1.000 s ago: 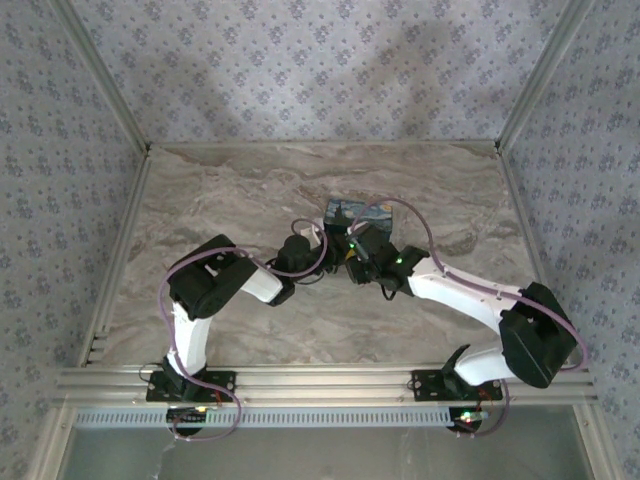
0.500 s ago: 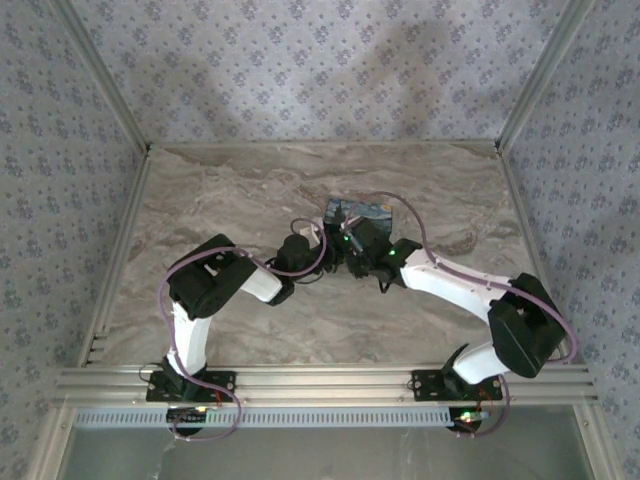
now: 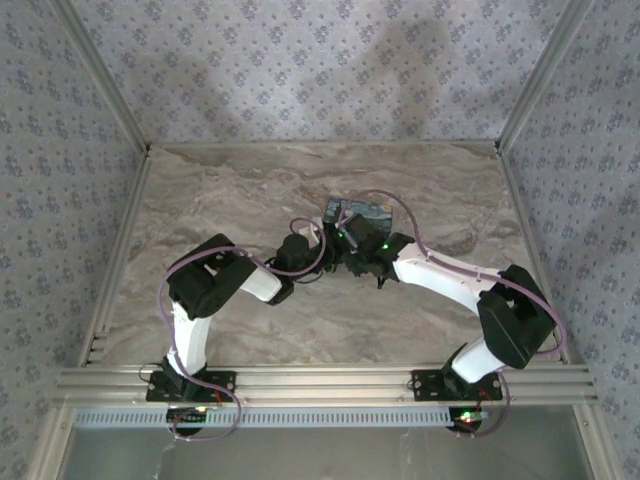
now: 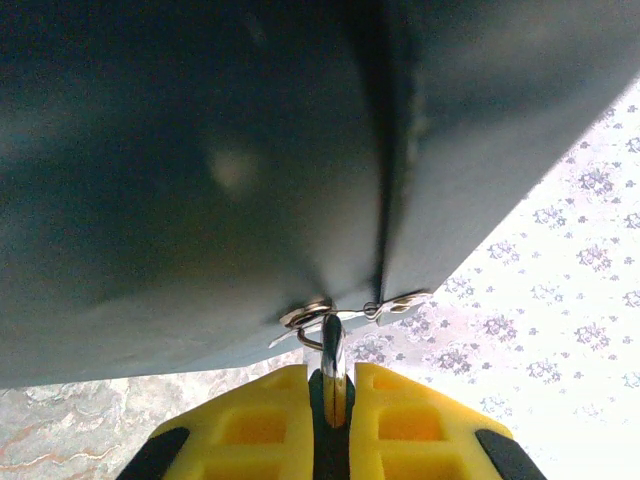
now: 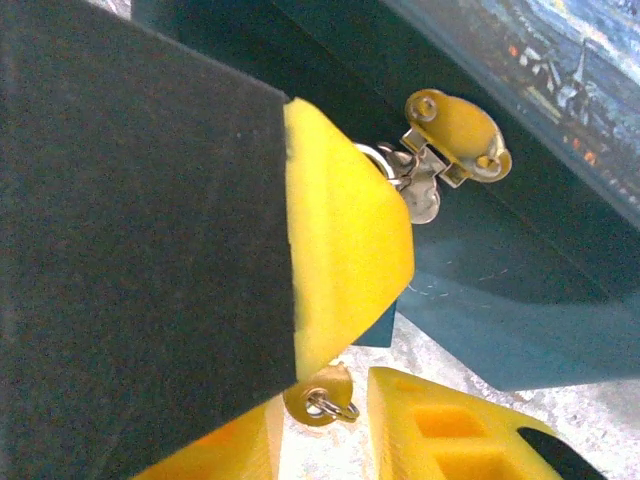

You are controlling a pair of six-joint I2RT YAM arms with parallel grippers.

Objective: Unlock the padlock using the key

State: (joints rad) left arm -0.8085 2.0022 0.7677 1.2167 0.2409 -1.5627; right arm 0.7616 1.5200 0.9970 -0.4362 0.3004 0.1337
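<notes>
The padlock hangs from the brass hasp [image 5: 455,135] of the dark blue box [image 4: 200,150]. Its silver shackle [image 4: 334,360] is pinched in my left gripper [image 4: 335,372], which is shut on it. In the right wrist view a bit of the padlock's blue body [image 5: 383,325] peeks from under the left gripper's big yellow finger [image 5: 345,250]. The brass key [image 5: 318,392], with a small ring through its head, sticks out below the padlock. My right gripper [image 5: 325,410] stands open around the key's head, with a gap still showing on one side. Both grippers meet in front of the box [image 3: 362,212].
The box with its blue-and-yellow printed lid [image 5: 560,60] sits mid-table on the marble top [image 3: 230,190]. Patterned walls [image 3: 300,70] close in the back and sides. Purple cables [image 3: 400,205] loop over the box from the right arm.
The right arm has swung left, turning its gripper a little beside the left gripper at the box, and its jaws have narrowed. The left arm has stayed put.
</notes>
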